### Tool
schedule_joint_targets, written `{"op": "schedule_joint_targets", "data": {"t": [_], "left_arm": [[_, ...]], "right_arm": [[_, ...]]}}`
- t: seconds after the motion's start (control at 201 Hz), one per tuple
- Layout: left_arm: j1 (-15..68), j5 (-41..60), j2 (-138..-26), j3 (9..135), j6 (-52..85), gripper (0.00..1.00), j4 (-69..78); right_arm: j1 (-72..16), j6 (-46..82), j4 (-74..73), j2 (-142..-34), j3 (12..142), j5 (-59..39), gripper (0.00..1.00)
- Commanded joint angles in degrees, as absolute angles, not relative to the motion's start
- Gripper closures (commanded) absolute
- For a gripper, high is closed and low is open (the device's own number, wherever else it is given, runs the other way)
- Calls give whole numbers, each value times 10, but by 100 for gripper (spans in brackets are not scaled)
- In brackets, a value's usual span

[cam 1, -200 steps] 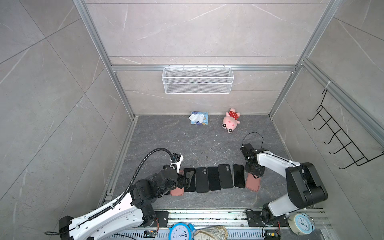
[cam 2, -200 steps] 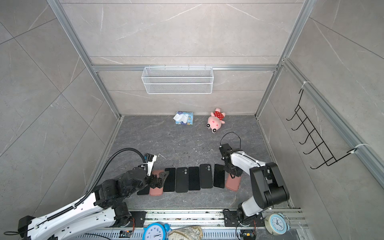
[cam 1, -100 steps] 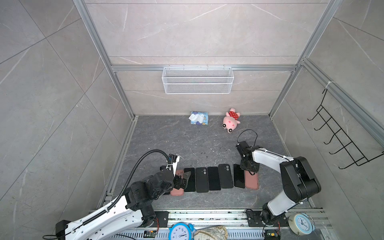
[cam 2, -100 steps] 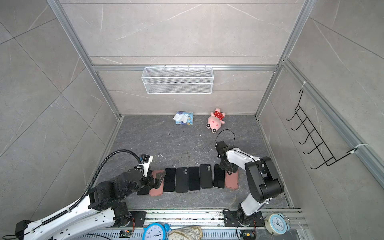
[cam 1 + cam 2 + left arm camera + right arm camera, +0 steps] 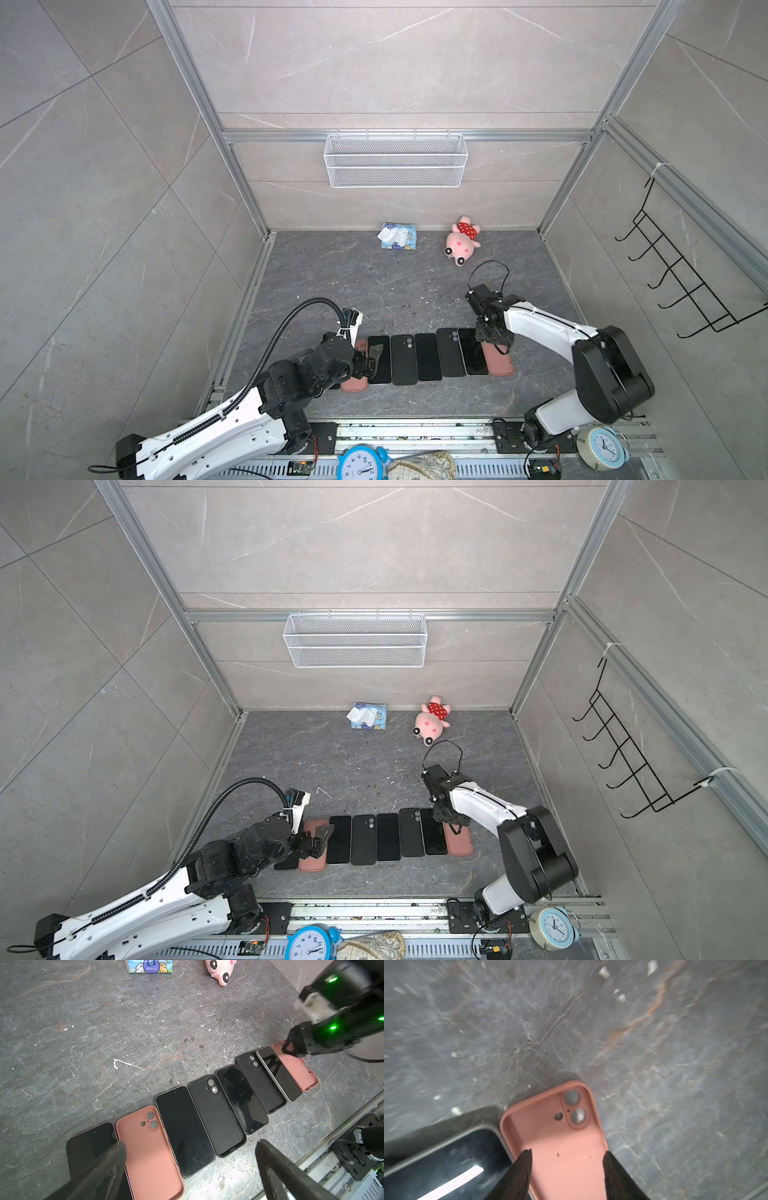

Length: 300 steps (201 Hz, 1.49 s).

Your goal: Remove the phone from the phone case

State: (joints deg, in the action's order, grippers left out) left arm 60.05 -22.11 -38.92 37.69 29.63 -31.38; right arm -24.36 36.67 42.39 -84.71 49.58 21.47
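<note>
Right fingers (image 5: 521,1169) apart, tips down over pink case (image 5: 560,1138)

The left arm (image 5: 232,419) reaches low and forward, and the left gripper (image 5: 371,360) is spread wide. The right arm (image 5: 540,328) folds inward from a raised elbow. The right gripper (image 5: 567,1154) points down, jaws partly apart.

Both top views are evenly bright, sharp, softly shadowed. In the right wrist view the bench (image 5: 571,1022) beyond the jaws is motion-blurred, and white glare streaks the phone (image 5: 446,1164) beside them.
</note>
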Motion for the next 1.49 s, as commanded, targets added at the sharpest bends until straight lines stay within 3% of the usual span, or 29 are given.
{"op": "schedule_joint_targets", "data": {"t": [0.0,0.135,0.239,0.289,0.628,0.877,1.091,1.365,1.49], "left_arm": [[598,-222,-393,384,302,1,-301],[597,-222,-391,383,302,1,-296],[598,-222,-387,381,305,1,-294],[597,-222,-386,380,308,1,-294],[598,-220,-385,377,321,2,-299],[598,-220,-381,378,320,2,-306],[598,-225,-368,378,319,2,-316],[597,-235,-362,369,317,2,-313],[596,-267,-358,352,301,1,-288]], "right_arm": [[-278,387,437,-762,484,220,43],[-350,386,386,-749,472,114,49],[-391,418,350,-774,463,68,73],[-405,432,336,-779,458,60,79],[-422,462,286,-842,432,46,83],[-415,472,331,-879,448,111,77],[-412,471,343,-876,456,131,58],[-412,440,315,-809,459,100,46],[-410,405,316,-739,455,130,35]]}}
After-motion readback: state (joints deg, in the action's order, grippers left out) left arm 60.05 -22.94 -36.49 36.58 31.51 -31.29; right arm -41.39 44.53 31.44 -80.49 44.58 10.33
